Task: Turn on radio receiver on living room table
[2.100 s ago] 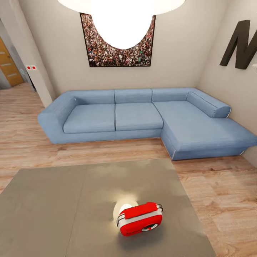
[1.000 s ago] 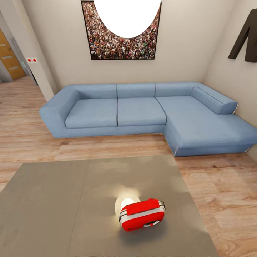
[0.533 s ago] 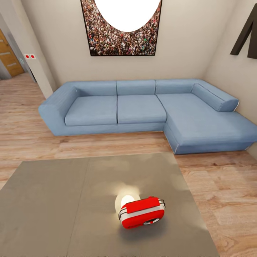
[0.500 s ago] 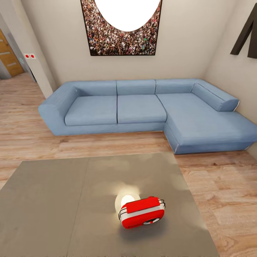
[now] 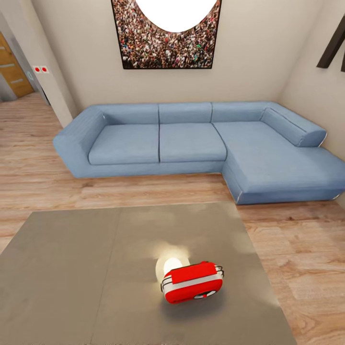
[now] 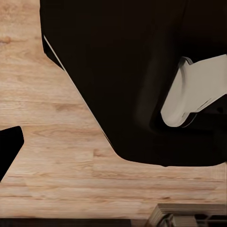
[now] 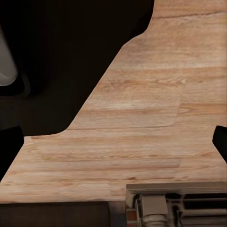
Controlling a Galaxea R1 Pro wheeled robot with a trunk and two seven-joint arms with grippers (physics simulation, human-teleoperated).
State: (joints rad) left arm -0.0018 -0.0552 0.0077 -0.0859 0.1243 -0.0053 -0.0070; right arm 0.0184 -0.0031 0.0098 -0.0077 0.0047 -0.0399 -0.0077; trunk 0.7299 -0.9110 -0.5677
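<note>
Only radio receiver (image 5: 192, 281) on table (image 5: 72, 268), fingers unseen.

Low grey glossy table (image 5: 72, 278) filling the lower left and centre of the head view, one seam running front to back, small red radio receiver (image 5: 192, 281) lying on it right of centre, bright lamp reflection just behind, light wood plank floor (image 5: 297, 258) around.

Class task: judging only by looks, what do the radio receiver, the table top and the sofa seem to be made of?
Radio receiver: probably glossy red plastic with a pale band, smooth and moulded-looking.
Table: a hard, polished grey surface, perhaps lacquer or stone; it mirrors a bright light.
Sofa: likely matte blue fabric, with seamed cushions and no shine.
</note>
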